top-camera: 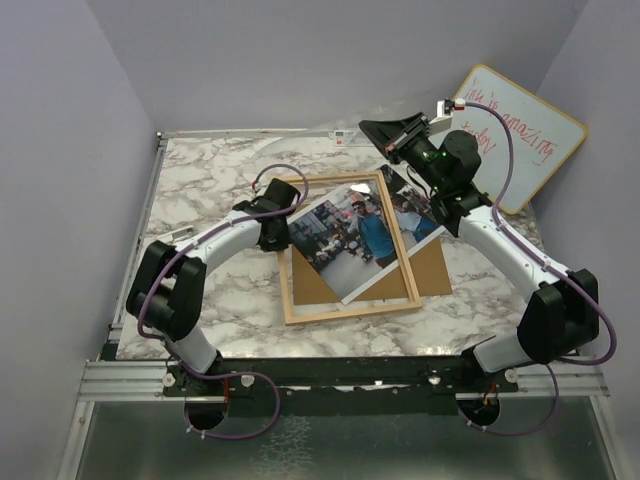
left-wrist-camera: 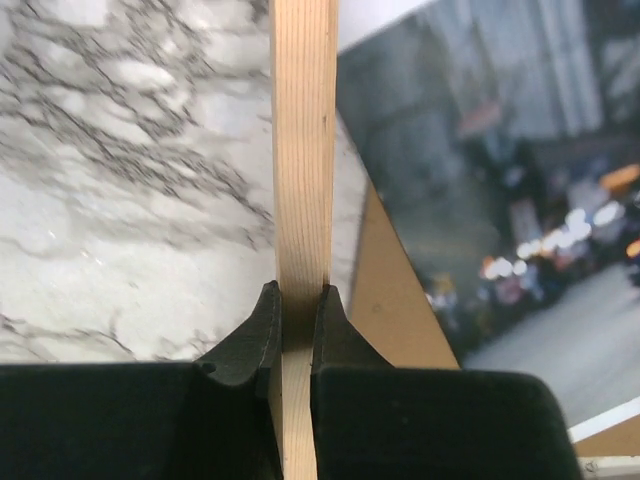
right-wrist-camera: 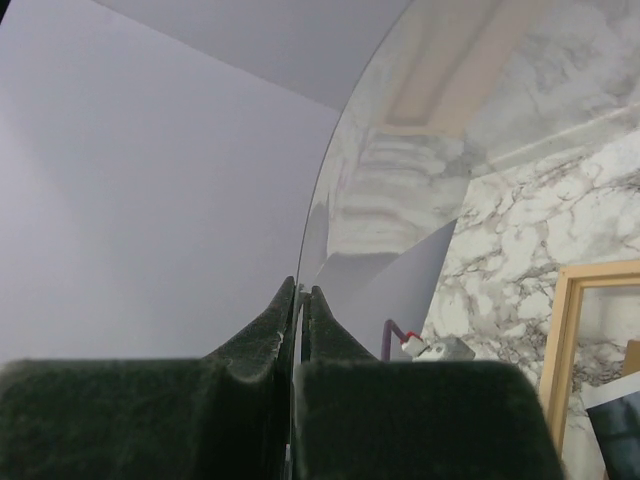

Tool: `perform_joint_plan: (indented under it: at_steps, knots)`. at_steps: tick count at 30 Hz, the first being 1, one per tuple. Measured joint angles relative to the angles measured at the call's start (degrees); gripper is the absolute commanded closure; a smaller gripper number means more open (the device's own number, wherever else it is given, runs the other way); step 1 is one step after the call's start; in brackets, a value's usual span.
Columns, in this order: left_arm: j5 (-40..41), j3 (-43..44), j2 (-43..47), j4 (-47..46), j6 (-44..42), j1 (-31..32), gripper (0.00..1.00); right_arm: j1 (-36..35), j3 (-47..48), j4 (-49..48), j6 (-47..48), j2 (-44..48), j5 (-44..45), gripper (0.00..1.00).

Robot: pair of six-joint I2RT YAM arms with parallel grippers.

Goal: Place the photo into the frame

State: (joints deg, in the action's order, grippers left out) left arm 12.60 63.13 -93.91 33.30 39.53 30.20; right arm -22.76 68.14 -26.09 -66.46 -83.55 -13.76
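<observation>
The frame (top-camera: 350, 308) of light wood lies flat in the middle of the marble table. The photo (top-camera: 365, 235) rests skewed across it, its right end under the frame's right rail. My left gripper (top-camera: 284, 233) is shut on the frame's left rail; the left wrist view shows the wood strip (left-wrist-camera: 303, 150) pinched between the fingers (left-wrist-camera: 255, 335), with the photo (left-wrist-camera: 500, 180) to the right. My right gripper (top-camera: 366, 127) is raised at the back, shut on the edge of a thin clear sheet (right-wrist-camera: 400, 150) that curves upward.
A brown backing board (top-camera: 432, 270) lies under the frame and photo, sticking out to the right. A wood-edged whiteboard (top-camera: 530, 140) with red writing leans at the back right. Purple walls close in on three sides.
</observation>
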Motion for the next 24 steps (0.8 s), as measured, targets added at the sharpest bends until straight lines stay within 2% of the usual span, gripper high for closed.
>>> perform_joint_plan:
  at_steps: [6, 8, 10, 12, 13, 24]
  knots:
    - [-7.0, 1.8, -4.5, -2.7, -8.8, -9.0, 1.00, 0.0, -0.1, 0.0, 0.1, -0.4, -2.2, 0.99]
    - [-9.0, 2.5, -7.0, -4.0, -10.5, -10.9, 0.89, 0.0, -0.2, 0.0, 0.4, -0.6, -3.0, 0.99]
    - [-10.9, 3.2, -9.1, -4.9, -12.2, -12.2, 0.67, 0.0, -0.5, 0.1, 1.0, -0.8, -4.0, 0.99]
    - [-12.2, 3.5, -9.6, -4.9, -13.1, -12.9, 0.54, 0.0, -1.1, 0.6, 1.9, -0.9, -5.3, 1.00]
    - [-12.4, 3.5, -9.6, -5.0, -13.2, -13.3, 0.51, 0.0, -1.4, 0.8, 2.3, -1.0, -6.1, 0.99]
    - [-11.3, 3.3, -8.0, 1.0, -12.1, -20.3, 0.42, 0.4, -2.2, 2.2, 4.7, -4.9, -15.0, 0.99]
